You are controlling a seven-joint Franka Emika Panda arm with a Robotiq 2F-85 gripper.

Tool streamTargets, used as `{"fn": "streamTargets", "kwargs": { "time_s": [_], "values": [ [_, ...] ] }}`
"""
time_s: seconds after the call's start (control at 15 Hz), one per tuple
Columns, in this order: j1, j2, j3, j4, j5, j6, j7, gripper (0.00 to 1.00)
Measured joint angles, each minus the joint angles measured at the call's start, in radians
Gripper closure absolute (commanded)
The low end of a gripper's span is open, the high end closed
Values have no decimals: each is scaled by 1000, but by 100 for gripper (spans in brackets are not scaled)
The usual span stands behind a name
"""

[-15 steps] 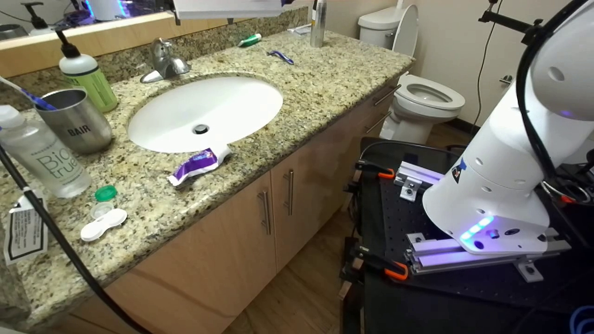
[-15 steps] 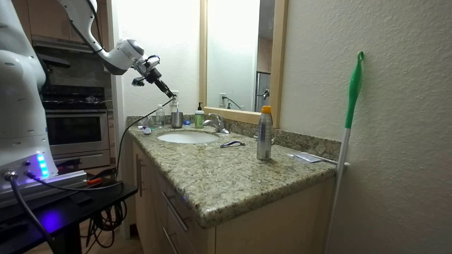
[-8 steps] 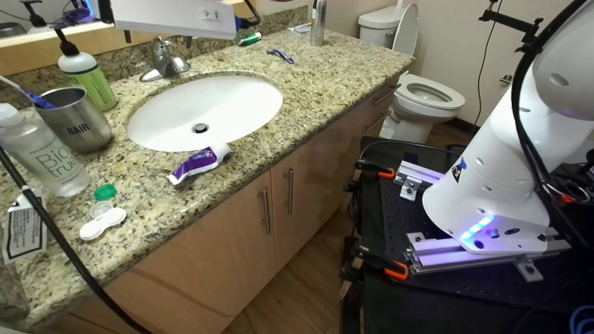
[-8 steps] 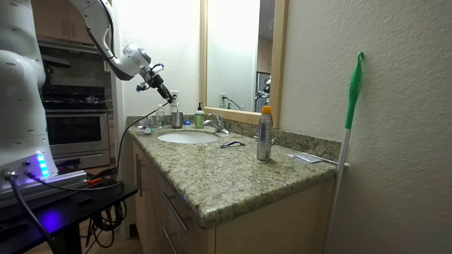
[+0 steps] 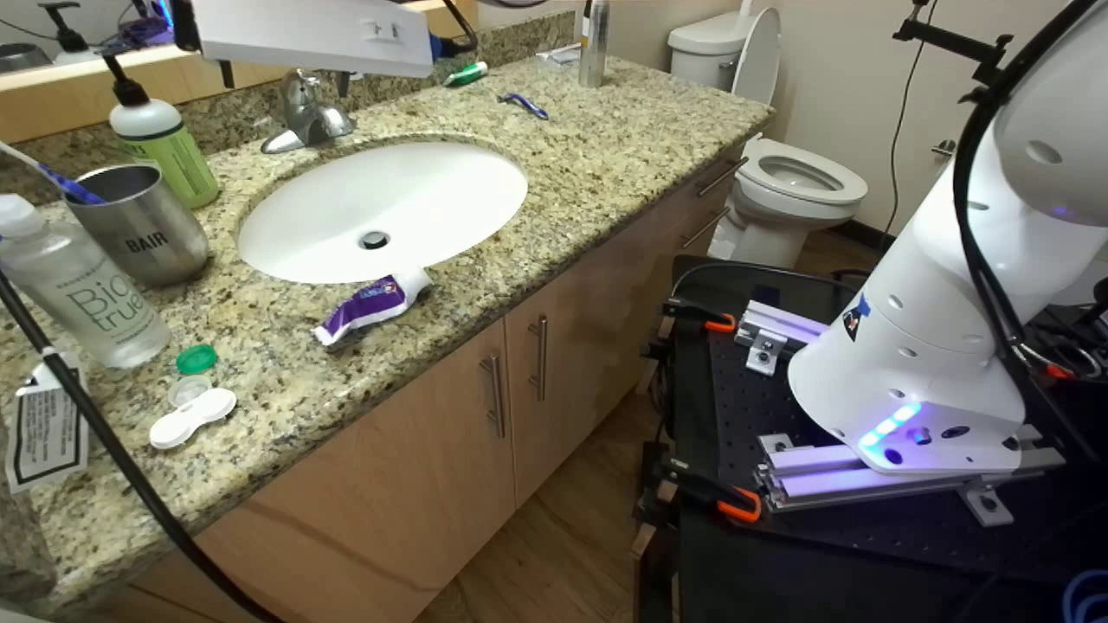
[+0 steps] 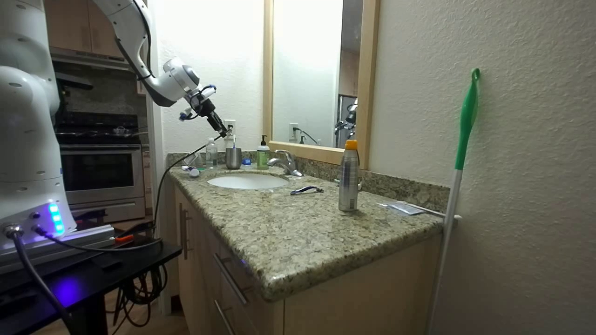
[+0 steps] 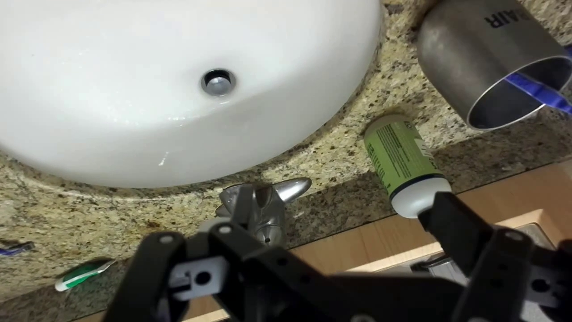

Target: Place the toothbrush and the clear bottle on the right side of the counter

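Student: Where are the toothbrush (image 5: pixel 76 185) and the clear bottle (image 5: pixel 108 303)?

Teacher: In an exterior view both appear left of the sink (image 5: pixel 433 195). The toothbrush is tilted inside the metal cup (image 5: pixel 147 238), leaning out over the rim. The clear bottle stands upright on the counter (image 5: pixel 623 164), just beside the cup.

Student: What is the state of the gripper (image 7: pixel 339 205)?

Teacher: The wrist view shows its jaws spread wide apart. It hangs above the counter; in an exterior view it is seen apart from the soap bottle (image 6: pixel 263 157).

Student: How are the other items arranged?

Teacher: The faucet (image 5: pixel 307 117) rises behind the sink. A purple toothpaste tube (image 5: pixel 368 307) lies at the sink's front rim. Near the clear bottle lie a white lens case (image 5: pixel 192 418) and a green cap (image 5: pixel 196 359). Toward the counter's opposite end, a blue razor (image 5: pixel 524 105) lies between the sink and a silver spray can (image 6: pixel 348 186), which stands upright, topped by an orange cap (image 6: pixel 351 145).
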Motion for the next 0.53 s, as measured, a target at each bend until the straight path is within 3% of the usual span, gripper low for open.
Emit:
{"fn": "streamTargets", "kwargs": {
  "time_s": [0.13,0.53],
  "values": [
    [1,1,0,13,-88,11,62,0],
    [-2,81,-21,164,-569,201,261,0]
  ]
}}
